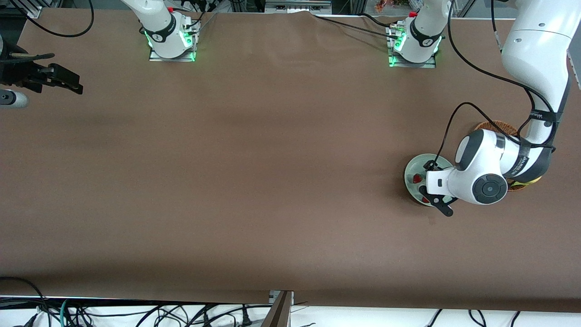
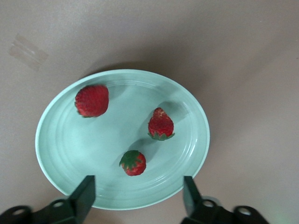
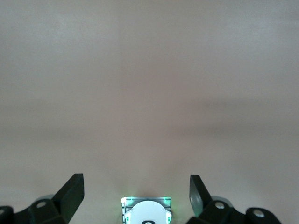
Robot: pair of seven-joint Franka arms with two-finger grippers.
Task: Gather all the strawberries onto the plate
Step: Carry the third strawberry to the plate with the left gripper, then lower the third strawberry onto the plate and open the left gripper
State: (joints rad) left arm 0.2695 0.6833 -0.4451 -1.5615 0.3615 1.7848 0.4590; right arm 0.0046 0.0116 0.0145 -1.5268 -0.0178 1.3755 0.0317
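Front view: round, shallow, pale mint-green plate (image 1: pixel 415 170) toward the left arm's end of the table, half covered by the white wrist of the left arm. Left gripper (image 1: pixel 431 190) low over the plate's rim. Brown wicker basket (image 1: pixel 497 126) just beside the plate, mostly hidden by the same arm; a sliver of yellow at its edge, contents not readable. Only two small red berries peeking out here, the rest masked. Right gripper (image 1: pixel 68 84) parked over bare table at the right arm's end, waiting.

Left wrist view: three tiny red strawberries (image 2: pixel 160 124) with dark green tips, all lying apart from each other inside the plate (image 2: pixel 51 140). Left gripper (image 2: pixel 138 193) spread wide over the rim, nothing between the fingers. One strip of clear tape (image 2: pixel 28 51) on the brown cloth near the plate.

Right wrist view: right gripper (image 3: pixel 137 191) spread wide and empty, over plain brown table, looking toward its own green-lit base (image 3: pixel 146 211).

Judged step: release of the last berry, collection apparently complete. Next move: a straight lift clear of the rim without nudging the plate, then retreat.

Count: three strawberries, one plate, one basket, two grippers.
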